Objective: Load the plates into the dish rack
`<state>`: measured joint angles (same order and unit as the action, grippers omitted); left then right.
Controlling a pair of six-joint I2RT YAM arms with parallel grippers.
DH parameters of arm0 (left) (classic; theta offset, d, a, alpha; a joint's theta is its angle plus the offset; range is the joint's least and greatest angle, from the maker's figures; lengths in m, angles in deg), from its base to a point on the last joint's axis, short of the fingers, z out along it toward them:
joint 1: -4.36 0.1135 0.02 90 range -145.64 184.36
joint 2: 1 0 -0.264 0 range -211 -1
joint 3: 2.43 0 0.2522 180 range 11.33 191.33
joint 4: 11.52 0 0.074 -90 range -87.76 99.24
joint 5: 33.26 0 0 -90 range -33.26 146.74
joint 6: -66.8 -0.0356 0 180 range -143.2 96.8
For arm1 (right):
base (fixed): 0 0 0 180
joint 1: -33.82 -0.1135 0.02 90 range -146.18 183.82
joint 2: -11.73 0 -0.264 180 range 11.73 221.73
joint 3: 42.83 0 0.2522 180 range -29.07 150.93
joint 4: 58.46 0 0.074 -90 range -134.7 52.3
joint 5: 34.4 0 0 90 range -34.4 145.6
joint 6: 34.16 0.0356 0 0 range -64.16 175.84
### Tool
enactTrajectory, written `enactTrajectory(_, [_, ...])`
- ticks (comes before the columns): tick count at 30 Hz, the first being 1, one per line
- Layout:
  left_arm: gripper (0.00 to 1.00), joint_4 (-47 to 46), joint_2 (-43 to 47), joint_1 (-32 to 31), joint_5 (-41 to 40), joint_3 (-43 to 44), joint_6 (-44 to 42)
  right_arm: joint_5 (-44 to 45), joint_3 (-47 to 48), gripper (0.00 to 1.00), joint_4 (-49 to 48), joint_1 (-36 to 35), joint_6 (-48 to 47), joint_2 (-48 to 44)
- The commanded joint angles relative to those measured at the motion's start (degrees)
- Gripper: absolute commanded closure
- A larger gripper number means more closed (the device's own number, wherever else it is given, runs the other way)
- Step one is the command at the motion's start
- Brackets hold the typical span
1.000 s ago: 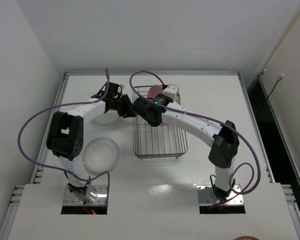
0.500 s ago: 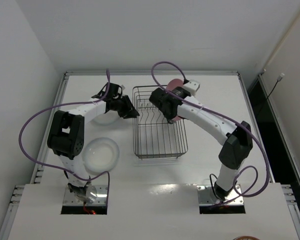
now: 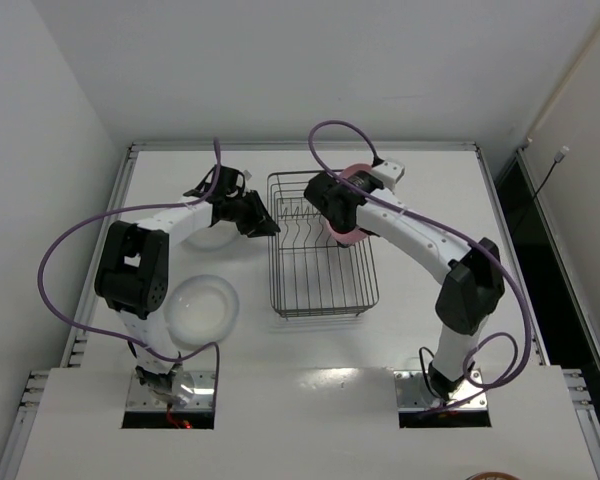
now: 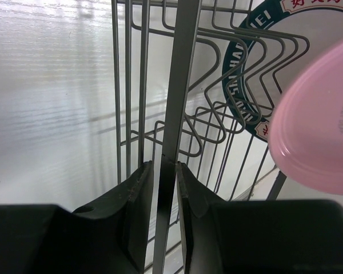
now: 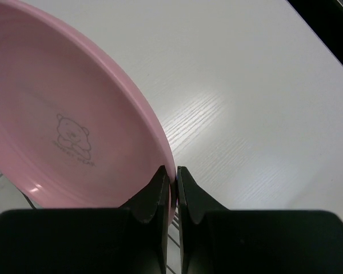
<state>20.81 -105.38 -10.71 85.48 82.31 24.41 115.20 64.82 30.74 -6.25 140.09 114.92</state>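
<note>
Left end effector (image 4: 164, 171) clamps the dish rack (image 4: 180, 74), right end effector (image 5: 171, 177) pinches the pink plate (image 5: 63, 114) above it, unslotted; a translucent plate (image 3: 202, 308) waits on the counter (image 3: 430, 180).

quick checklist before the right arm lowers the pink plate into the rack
1. Right gripper hold on the pink plate: shut on its rim, ok.
2. Left gripper steadying the dish rack: shut on a rack wire, ok.
3. Plate lined up with a gap between the tines: cannot tell.
4. Patterned plate clear of the drop: seen through the wires, in or behind the rack, cannot tell.
5. Translucent plate out of the way: on the table left of the rack, ok.
</note>
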Motion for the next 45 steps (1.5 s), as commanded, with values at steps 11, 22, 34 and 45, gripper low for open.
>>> enactTrajectory(11, [0.8,-1.08,0.92,0.04,2.21,1.09,-0.24,13.7,6.92,1.0,5.16,-0.26,-5.31,4.12])
enactTrajectory(22, [0.8,-1.08,0.93,0.04,3.35,1.61,-0.24,30.76,7.45,1.0,5.16,-11.07,-18.07,9.12])
enactTrajectory(34, [0.8,-0.46,0.93,0.04,2.73,2.14,-0.77,29.35,15.71,1.0,5.16,-12.48,-22.36,17.56])
enactTrajectory(45, [0.8,-0.46,0.93,0.04,3.26,2.14,-0.77,33.48,17.47,1.0,5.16,-10.29,-27.82,14.4])
